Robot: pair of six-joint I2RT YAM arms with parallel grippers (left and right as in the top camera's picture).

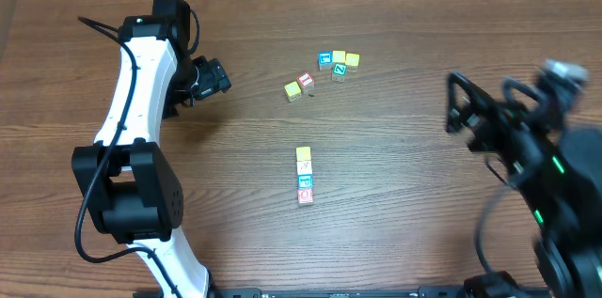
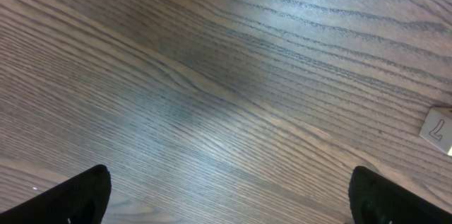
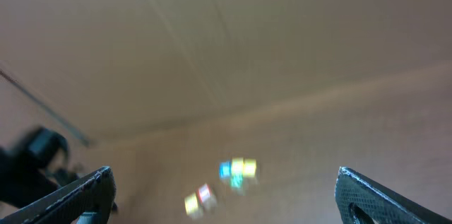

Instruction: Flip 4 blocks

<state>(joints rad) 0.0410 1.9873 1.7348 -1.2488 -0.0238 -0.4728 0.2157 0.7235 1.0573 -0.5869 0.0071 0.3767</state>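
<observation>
Overhead straight down on table (image 1: 395,242); left wrist close to wood — right wrist farther, shares cube cluster (image 3: 238,168).

I see four blocks (image 1: 304,175) in a row on the wooden table (image 1: 404,213); beyond that row sit two loose cubes (image 1: 305,82) and a cluster (image 1: 339,63).

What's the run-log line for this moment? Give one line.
left gripper: open, empty | right gripper: open, empty | row of four blocks: untouched, between the arms
</observation>
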